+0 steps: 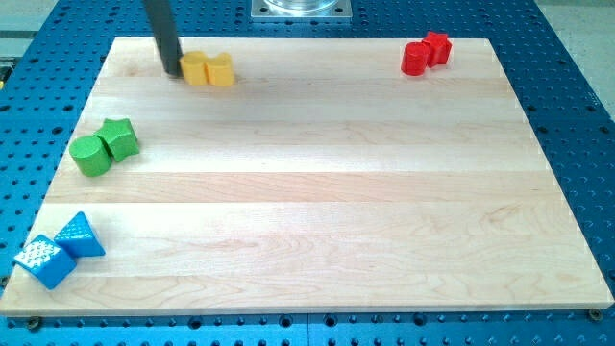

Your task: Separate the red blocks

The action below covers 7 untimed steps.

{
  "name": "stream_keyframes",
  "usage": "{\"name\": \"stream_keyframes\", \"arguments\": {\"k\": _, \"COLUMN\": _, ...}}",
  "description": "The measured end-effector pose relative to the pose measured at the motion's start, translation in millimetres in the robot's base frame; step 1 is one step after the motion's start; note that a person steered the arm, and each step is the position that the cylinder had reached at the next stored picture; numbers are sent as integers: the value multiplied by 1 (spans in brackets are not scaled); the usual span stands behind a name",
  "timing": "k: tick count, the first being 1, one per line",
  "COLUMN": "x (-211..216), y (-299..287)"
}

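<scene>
The rod stands at the view's top left, and its tip (173, 72) sits on the wooden surface (317, 192) just to the left of the two yellow blocks (209, 69), right up against the nearer one or very close to it; contact cannot be told for sure. This arm carries no hand at all, only the straight dark rod, so nothing is held. Over at the view's top right, well apart from the tip, sit the task's pair: the red cylinder-like block (414, 58) and the red block (437, 46) behind it, touching one another near the surface's far edge. On the view's left, the green cylinder (91, 156) and the green block (120, 138) press together. Down at the bottom left corner, the blue cube (42, 260) and the blue triangular block (80, 234) lie side by side, touching. A blue perforated bench (567, 106) frames the surface.
</scene>
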<state>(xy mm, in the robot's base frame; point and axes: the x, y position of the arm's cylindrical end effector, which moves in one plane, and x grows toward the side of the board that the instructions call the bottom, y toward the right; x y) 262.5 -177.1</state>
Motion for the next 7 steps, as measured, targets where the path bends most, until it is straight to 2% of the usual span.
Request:
{"name": "stream_keyframes", "arguments": {"k": 1, "x": 9, "y": -24}}
{"name": "stream_keyframes", "arguments": {"k": 2, "x": 84, "y": 59}}
{"name": "stream_keyframes", "arguments": {"k": 3, "x": 86, "y": 213}}
{"name": "stream_keyframes", "arguments": {"k": 4, "x": 59, "y": 336}}
{"name": "stream_keyframes", "arguments": {"k": 5, "x": 1, "y": 390}}
{"name": "stream_keyframes", "arguments": {"k": 6, "x": -26, "y": 394}}
{"name": "stream_keyframes", "arguments": {"k": 7, "x": -26, "y": 364}}
